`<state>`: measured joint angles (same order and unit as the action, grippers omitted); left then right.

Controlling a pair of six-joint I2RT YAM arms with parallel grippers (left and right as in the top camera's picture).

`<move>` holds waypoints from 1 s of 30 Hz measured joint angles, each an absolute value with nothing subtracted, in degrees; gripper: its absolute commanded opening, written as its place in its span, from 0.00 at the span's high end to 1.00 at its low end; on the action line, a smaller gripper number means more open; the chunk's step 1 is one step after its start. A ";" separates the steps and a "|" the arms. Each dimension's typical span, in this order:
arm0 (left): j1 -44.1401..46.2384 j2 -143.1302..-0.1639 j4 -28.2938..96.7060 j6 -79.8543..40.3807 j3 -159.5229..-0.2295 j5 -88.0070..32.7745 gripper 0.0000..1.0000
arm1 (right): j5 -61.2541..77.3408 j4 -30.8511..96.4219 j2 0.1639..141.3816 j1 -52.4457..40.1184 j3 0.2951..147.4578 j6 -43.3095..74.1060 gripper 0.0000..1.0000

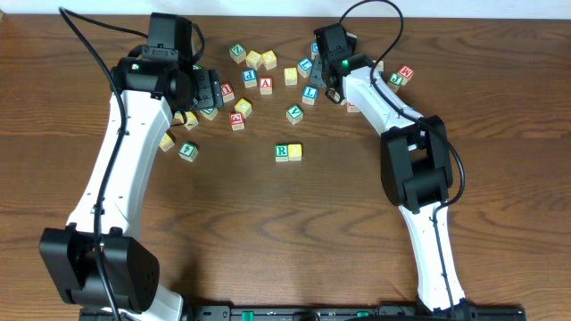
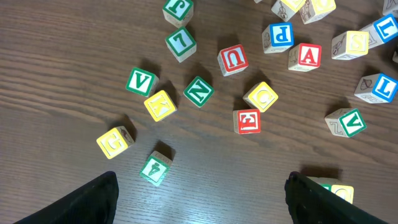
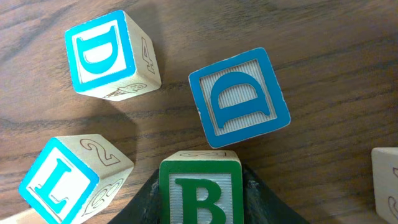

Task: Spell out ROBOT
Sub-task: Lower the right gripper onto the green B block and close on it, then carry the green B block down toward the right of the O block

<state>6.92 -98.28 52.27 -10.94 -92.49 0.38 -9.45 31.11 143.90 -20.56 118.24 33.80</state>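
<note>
The right gripper (image 3: 200, 176) has its jaws closed on the green-framed B cube (image 3: 200, 200), among the scattered cubes at the far side of the table (image 1: 268, 232), just beside two blue D cubes (image 3: 239, 96). The left gripper (image 2: 202, 182) hangs with jaws wide apart and empty above loose letters. The R cube (image 1: 282, 152) and a yellow cube (image 1: 295, 152) touch side by side mid-table.

Scattered letter cubes (image 1: 282, 152) lie on wooden table (image 1: 268, 232).
</note>
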 measured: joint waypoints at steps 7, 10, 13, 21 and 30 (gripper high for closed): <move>6.92 -98.28 52.27 -10.94 -92.49 0.38 0.15 | -9.41 32.23 142.85 -20.47 118.24 31.11 0.72; 6.92 -98.28 52.27 -10.94 -92.49 0.38 0.15 | -9.30 33.19 141.62 -20.47 118.24 30.44 0.72; 6.92 -98.28 52.27 -10.94 -92.49 0.38 0.16 | -8.99 34.20 139.79 -20.47 118.24 29.36 0.71; 6.92 -98.28 52.03 -10.94 -92.49 0.40 0.16 | -8.16 41.08 131.52 -20.47 118.24 27.31 0.74; 6.92 -98.28 51.40 -10.94 -92.49 0.38 0.16 | -4.71 53.08 124.55 -20.49 118.41 26.61 0.74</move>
<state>6.92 -98.28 51.40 -10.94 -92.49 0.38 -4.71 53.08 124.55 -20.49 118.41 26.61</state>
